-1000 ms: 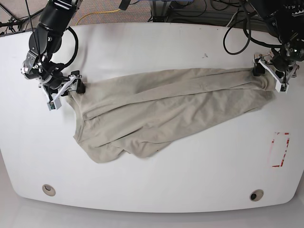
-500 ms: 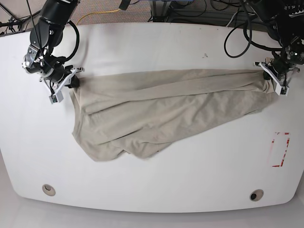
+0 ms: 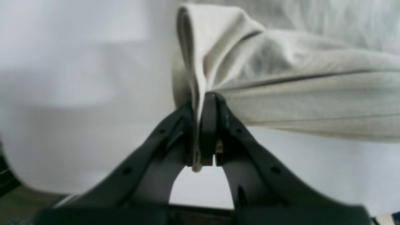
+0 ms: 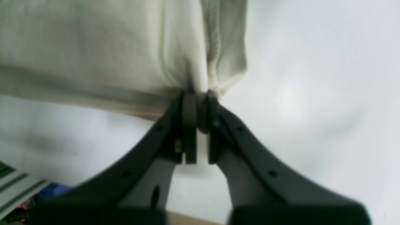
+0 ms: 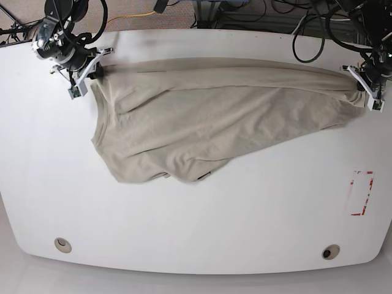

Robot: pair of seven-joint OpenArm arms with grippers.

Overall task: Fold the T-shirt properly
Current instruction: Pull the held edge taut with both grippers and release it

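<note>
Both sets of fingers are pinching cloth: in the left wrist view the left gripper (image 3: 201,131) is clamping only a thin fold of the T-shirt (image 3: 281,81) between its pads, with a sliver of hem poking out below them, and in the right wrist view the right gripper (image 4: 197,125) is biting a gathered edge of the T-shirt (image 4: 109,56) at its very tips. From the base view the left gripper (image 5: 370,86) is sitting at about 3 o'clock on the table (image 5: 245,226) and the right gripper (image 5: 82,70) at about 10 o'clock, with the T-shirt (image 5: 208,122) stretching taut between them along its far edge while the rest is sagging and lying rumpled towards 7 o'clock. I'd judge the risk to be a slip: each bite is shallow, so pulling the arms further apart or lifting fast could drag the cloth out of one pinch and drop that corner. The bunched lower part could also drag and fold under itself. The wrist views are showing how little fabric each pinch is holding; only the base view is showing the whole garment's lie and how crooked it is hanging.
</note>
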